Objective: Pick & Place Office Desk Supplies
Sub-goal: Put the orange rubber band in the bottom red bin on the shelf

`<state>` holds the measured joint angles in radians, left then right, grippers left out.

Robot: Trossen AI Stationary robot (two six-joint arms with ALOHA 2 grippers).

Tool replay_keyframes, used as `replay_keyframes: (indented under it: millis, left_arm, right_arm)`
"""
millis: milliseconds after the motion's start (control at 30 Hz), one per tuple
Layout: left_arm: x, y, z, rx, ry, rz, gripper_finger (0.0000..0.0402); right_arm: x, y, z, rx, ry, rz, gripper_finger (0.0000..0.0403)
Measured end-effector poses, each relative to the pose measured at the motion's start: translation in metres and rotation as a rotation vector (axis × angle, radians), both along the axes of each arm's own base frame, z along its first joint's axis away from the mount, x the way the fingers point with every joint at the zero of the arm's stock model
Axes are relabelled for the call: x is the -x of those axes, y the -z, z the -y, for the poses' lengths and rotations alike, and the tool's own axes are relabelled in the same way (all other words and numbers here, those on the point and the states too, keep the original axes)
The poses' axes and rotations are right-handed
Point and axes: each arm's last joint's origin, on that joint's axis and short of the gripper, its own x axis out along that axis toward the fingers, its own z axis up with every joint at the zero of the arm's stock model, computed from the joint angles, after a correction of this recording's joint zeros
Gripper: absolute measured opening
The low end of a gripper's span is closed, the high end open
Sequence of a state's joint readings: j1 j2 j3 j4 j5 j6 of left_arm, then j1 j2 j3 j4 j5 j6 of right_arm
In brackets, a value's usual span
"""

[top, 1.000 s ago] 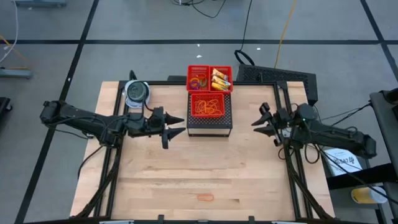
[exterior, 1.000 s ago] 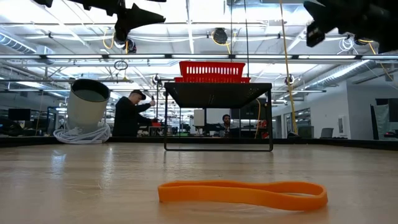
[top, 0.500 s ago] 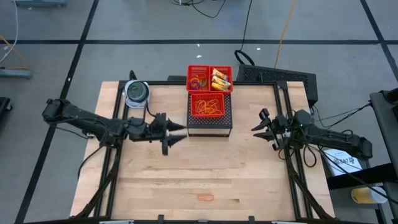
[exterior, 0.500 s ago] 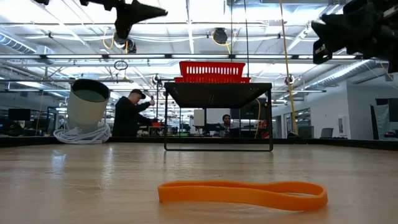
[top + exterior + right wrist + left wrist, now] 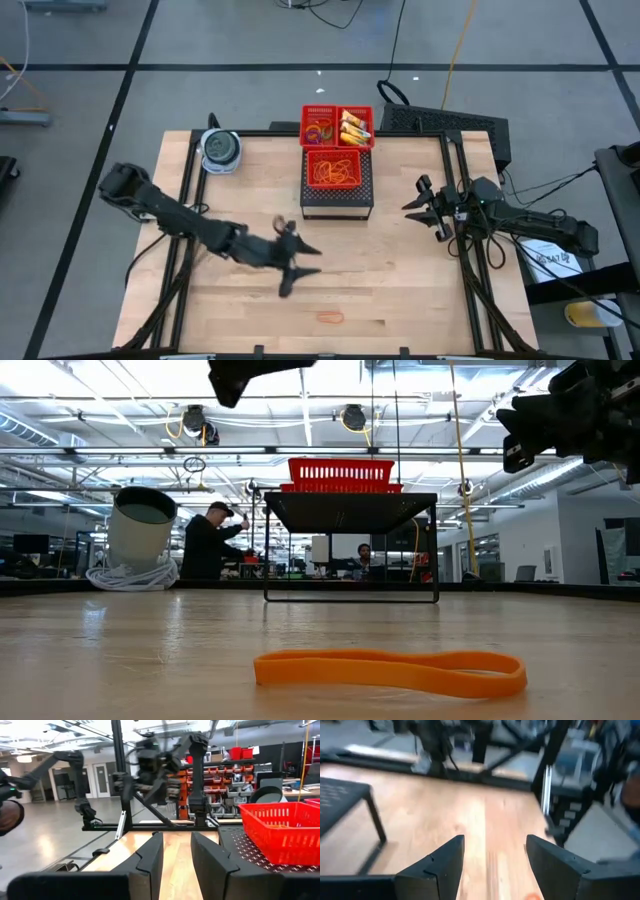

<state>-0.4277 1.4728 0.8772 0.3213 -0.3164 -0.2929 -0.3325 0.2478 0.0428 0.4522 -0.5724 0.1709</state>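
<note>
One orange rubber band (image 5: 330,318) is lying loose and flat on the bare wood at the near edge of the table (image 5: 420,290), a little right of centre and well apart from everything else. In the low view (image 5: 390,671) it is resting as a long, flattened loop with its near strand touching the wood.

The left gripper (image 5: 298,268) is hanging above the middle of the table, short of the band and to its left, with its fingers (image 5: 440,865) standing well apart and nothing between them. The right gripper (image 5: 422,203) is waiting high at the right side, level with the black mesh stand (image 5: 336,200), its jaws parted only a little and empty.

The band is likely very light, soft and floppy, so it will probably deform rather than resist and could slide or roll under a fingertip. Because it is lying so thin against the wood, a pinch from straight above across one strand, with the tips brushing the table, seems the surest hold; the middle of a long side offers the most room. Once lifted, it should be dangling and swinging, so a firm closure is probably needed.

On the stand at the far centre, a red basket (image 5: 338,171) is already holding a heap of similar bands, and behind it a divided red basket (image 5: 338,126) is holding coloured rings and yellow packets. A round blue-grey container (image 5: 220,150) is sitting at the far left.
</note>
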Motion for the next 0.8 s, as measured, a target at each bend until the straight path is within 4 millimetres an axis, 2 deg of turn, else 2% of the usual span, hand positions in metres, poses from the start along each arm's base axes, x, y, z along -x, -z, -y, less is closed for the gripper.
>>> replay_keyframes:
  millis: [167,267,433,700,800]
  left_arm:
    - [-0.025,0.011,0.032,-0.114,0.062,-0.173,0.0223]
    - [-0.038,0.026,0.05,-0.188,0.106,-0.233,0.0223]
    - [-0.057,0.053,0.077,-0.205,0.136,-0.281,0.0223]
    - [-0.067,0.104,0.105,-0.211,0.164,-0.348,0.0223]
    - [-0.069,0.117,0.114,-0.212,0.18,-0.347,0.0223]
  right_arm:
    - [0.0,0.0,0.0,0.007,-0.002,0.001,0.0089]
    - [0.0,0.0,0.0,0.007,-0.002,0.001,0.0089]
    - [0.0,0.0,0.0,0.007,-0.003,0.0,0.0089]
    - [0.0,0.0,0.0,0.007,-0.003,0.0,0.0089]
    - [0.0,0.0,0.0,0.007,-0.003,0.0,0.0089]
